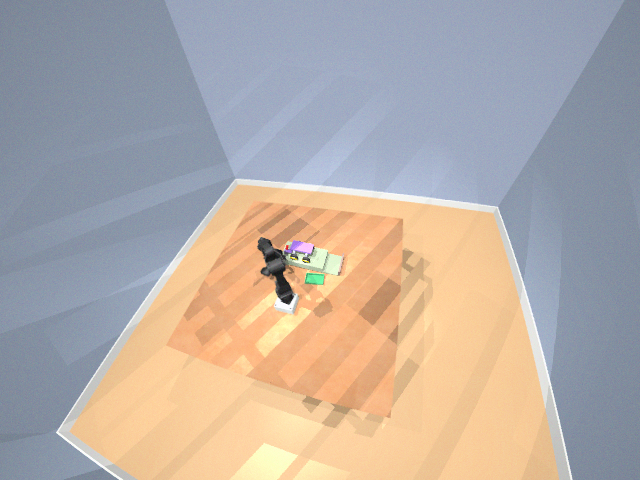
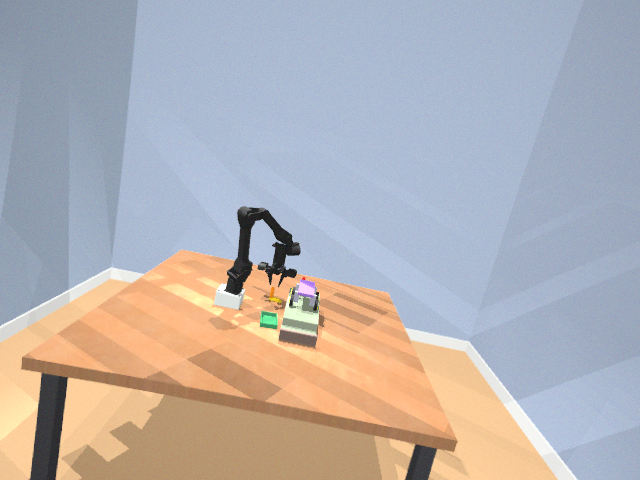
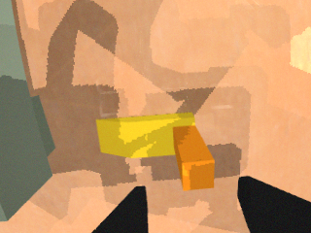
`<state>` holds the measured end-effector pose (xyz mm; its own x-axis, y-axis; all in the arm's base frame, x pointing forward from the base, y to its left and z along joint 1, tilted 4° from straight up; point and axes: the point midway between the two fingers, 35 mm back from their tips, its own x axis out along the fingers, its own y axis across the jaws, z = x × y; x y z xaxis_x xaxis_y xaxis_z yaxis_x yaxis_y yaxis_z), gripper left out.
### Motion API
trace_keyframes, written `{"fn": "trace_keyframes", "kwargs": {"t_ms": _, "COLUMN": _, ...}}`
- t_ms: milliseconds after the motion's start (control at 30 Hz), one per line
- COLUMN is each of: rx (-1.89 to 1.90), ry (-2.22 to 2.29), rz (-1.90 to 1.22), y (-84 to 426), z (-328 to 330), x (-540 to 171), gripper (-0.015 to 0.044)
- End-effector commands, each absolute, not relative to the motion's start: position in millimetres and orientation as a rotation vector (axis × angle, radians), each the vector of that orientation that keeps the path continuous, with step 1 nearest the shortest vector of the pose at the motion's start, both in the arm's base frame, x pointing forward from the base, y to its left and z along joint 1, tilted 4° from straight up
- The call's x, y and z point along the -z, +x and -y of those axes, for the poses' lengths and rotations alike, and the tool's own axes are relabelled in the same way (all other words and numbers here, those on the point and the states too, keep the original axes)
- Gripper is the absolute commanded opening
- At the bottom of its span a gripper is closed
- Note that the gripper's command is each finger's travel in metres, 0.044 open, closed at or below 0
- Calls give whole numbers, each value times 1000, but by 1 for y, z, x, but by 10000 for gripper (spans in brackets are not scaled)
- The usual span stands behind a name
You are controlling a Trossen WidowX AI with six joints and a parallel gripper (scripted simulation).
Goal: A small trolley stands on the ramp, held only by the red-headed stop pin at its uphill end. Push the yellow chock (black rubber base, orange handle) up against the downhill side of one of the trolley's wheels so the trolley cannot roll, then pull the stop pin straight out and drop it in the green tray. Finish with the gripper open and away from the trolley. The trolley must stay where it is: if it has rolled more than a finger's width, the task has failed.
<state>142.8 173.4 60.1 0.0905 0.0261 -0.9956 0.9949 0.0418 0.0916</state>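
The gripper (image 2: 275, 284) (image 3: 192, 190) hangs with its fingers parted and nothing between them, above the yellow chock (image 2: 275, 299) (image 3: 141, 138). In the wrist view the fingers are cut off by the lower edge, and the upright orange handle (image 2: 272, 292) (image 3: 194, 157) shows just ahead of the space between them. The chock sits on the table (image 1: 351, 330) (image 2: 206, 356) beside the ramp (image 1: 317, 258) (image 2: 301, 322) (image 3: 21, 150); its black base is hard to make out, and from the top the arm (image 1: 275, 266) (image 2: 242, 248) hides it. The purple-topped trolley (image 1: 301, 247) (image 2: 306, 289) stands on the ramp. At its uphill end, the stop pin (image 1: 287, 248) (image 2: 303, 279) shows little more than its red head. The green tray (image 1: 314, 279) (image 2: 268, 319) lies near the ramp, outside the wrist view.
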Motion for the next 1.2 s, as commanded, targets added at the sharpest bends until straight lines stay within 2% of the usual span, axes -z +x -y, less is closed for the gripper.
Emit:
{"fn": "trace_keyframes", "kwargs": {"t_ms": 0, "rx": 1109, "ry": 1221, "rz": -1187, "y": 141, "z": -172, "x": -51, "gripper": 190}}
{"fn": "trace_keyframes", "kwargs": {"t_ms": 1167, "rx": 1109, "ry": 1221, "rz": -1187, "y": 143, "z": -172, "x": -13, "gripper": 190}}
